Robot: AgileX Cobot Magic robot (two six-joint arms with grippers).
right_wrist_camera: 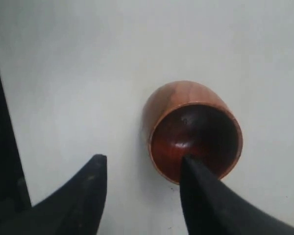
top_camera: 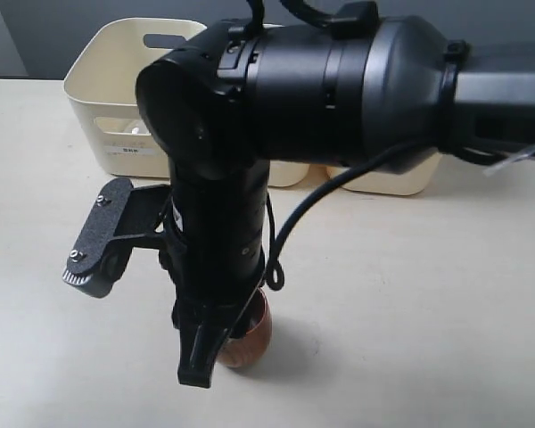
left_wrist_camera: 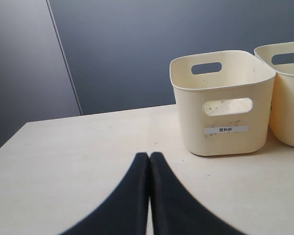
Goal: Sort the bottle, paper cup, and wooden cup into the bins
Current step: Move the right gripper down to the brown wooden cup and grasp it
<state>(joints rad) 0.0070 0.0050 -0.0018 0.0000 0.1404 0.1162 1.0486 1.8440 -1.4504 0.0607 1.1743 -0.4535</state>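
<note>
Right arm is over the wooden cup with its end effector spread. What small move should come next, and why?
Probably lower slightly and close. In the right wrist view the right end effector is open, one finger inside the wooden cup's mouth, the other outside its wall, so the rim sits between them. The cup stands on the table, ungripped.

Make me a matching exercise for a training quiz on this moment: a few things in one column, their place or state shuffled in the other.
Things:
1. wooden cup
2. left gripper
3. right gripper
4. labelled bin

States:
A. jaws pressed together, holding nothing
B. upright at the back of the table
C. jaws apart, one tip inside a rim
D. straddled at its rim by a gripper

Pairs: 1-D, 2-A, 3-C, 4-B
</note>
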